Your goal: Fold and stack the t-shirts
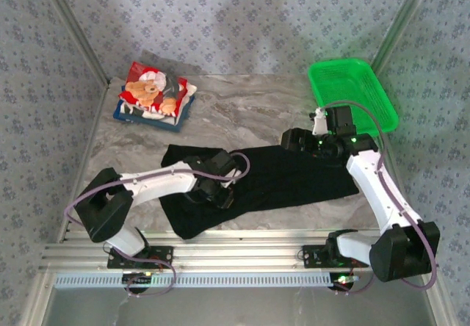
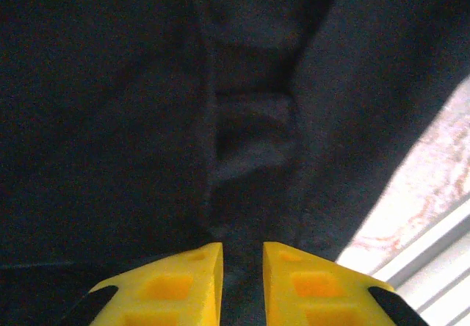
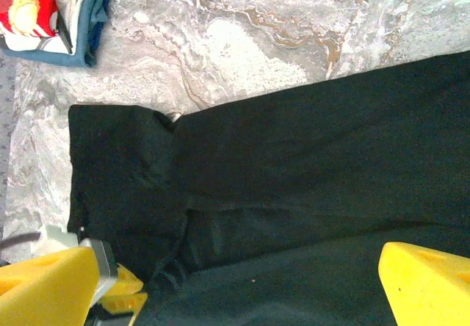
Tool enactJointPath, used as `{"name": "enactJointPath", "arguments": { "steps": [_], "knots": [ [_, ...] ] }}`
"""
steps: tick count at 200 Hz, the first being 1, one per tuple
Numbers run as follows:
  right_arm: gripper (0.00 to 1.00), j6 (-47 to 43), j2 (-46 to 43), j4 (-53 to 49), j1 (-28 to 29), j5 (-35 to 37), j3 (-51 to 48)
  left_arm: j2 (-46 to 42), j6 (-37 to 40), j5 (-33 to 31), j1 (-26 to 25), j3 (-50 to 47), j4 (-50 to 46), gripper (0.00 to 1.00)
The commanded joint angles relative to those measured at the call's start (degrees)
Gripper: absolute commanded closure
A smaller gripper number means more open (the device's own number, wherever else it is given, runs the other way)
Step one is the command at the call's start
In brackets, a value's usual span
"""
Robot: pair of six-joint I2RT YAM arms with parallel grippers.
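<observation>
Basket [image 1: 352, 95] back right; left gripper [image 2: 242, 247] on black shirt [image 1: 294, 179], perhaps pinching.

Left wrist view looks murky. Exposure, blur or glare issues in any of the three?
Left wrist: black t-shirt underexposed, folds faint and soft; table strip blown out. Right wrist: even light, marble veins sharp, shirt seams readable. Top external: diffuse light, soft shadows, no harsh glare.

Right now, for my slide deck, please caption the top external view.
Left gripper and right gripper over a black t-shirt on a marble table; bear-print shirt and green basket beyond.
</observation>
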Motion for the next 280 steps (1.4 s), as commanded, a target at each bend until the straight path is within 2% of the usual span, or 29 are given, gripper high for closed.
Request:
{"name": "enactJointPath", "arguments": {
  "steps": [1, 12, 27, 38, 52, 66, 86, 95, 114, 134, 158, 187, 206, 233, 280],
  "knots": [
    [0.0, -0.3, 0.5, -1.5, -0.5, 1.3, -1.2, -4.2, -2.1, 4.3, -1.6, -1.5, 1.4, 0.77],
    [0.0, -0.1, 0.4, -1.3, -0.6, 1.4, -1.7, -6.5, -3.3, 6.8, -1.9, -2.1, 2.5, 0.73],
    [0.0, 0.5, 0.6, -0.9, -0.7, 1.6, -2.2, -9.3, -5.5, 10.6, -2.0, -2.9, 4.0, 0.61],
    [0.0, 0.7, 1.1, -0.8, -0.8, 1.7, -2.3, -11.3, -6.9, 12.2, -2.0, -3.5, 4.9, 0.59],
    [0.0, 0.8, 1.9, -0.6, -0.9, 1.9, -2.1, -14.5, -9.6, 6.7, -1.6, -3.9, 4.0, 0.55],
    [0.0, 0.6, 2.7, 0.3, -0.9, 2.5, -1.8, -16.6, -13.0, 1.9, 2.8, -3.4, 1.6, 0.47],
    [0.0, 1.5, 3.4, 1.4, -0.9, 1.9, -1.7, -17.5, -16.7, -6.8, 10.4, -1.2, -3.8, 0.46],
    [0.0, 1.7, 3.4, 2.0, -0.8, 1.5, -1.8, -17.1, -16.3, -8.5, 13.4, -0.8, -4.0, 0.46],
    [0.0, 1.8, 3.3, 2.7, -0.5, 0.8, -1.9, -12.9, -13.5, -7.1, 19.0, -0.4, -2.3, 0.48],
    [0.0, 1.6, 3.2, 2.3, -0.2, 0.4, -1.6, -5.4, -8.4, -4.1, 20.8, 0.8, -0.1, 0.52],
    [0.0, 1.5, 2.8, 1.9, 0.0, 0.0, -1.4, 1.3, -4.8, -2.6, 20.9, 2.3, 2.6, 0.55],
    [0.0, 1.6, 2.0, 1.7, 0.2, -0.1, -1.6, 4.9, -3.3, -0.1, 20.4, 3.8, 3.2, 0.59],
    [0.0, 1.5, 1.8, 1.2, 0.2, 0.1, -1.6, 4.8, -2.9, 1.8, 18.2, 4.1, 1.4, 0.64],
    [0.0, 1.4, 1.8, 1.3, 0.2, 0.4, -1.6, 3.1, -4.1, 3.7, 12.8, 2.1, -0.3, 0.65],
    [0.0, 2.1, 2.9, 2.2, 0.3, 0.4, -1.7, -2.3, -11.5, 8.5, 5.5, -5.5, 2.5, 0.71]
  ]
}}
